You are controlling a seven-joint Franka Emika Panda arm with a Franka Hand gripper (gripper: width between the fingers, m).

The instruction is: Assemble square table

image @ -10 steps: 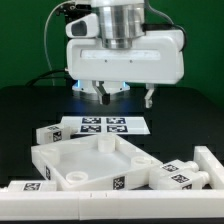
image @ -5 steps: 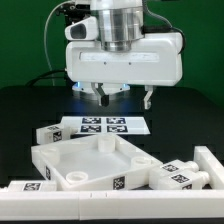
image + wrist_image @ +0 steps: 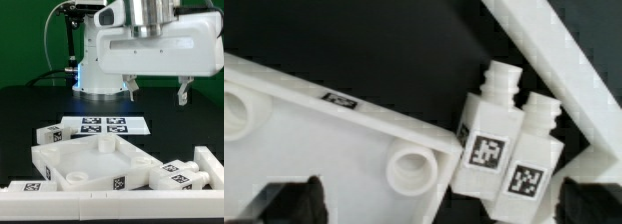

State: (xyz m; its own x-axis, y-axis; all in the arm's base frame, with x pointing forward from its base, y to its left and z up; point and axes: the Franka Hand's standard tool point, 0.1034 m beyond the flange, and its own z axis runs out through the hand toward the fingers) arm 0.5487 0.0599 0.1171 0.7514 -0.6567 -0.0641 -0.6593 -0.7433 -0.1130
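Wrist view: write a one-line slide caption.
Two tagged legs lie side by side beside a corner socket of the tabletop.

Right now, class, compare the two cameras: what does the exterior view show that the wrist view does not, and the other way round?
Exterior only: the marker board, the arm's base and the whole open gripper above the parts. Wrist only: a top-down close-up that tells the two legs apart. Both: the tabletop, those legs and the long white bar.

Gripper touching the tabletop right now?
Apart. The exterior view shows the gripper, jaws open and empty, hanging well above the tabletop, with a plain gap between them.
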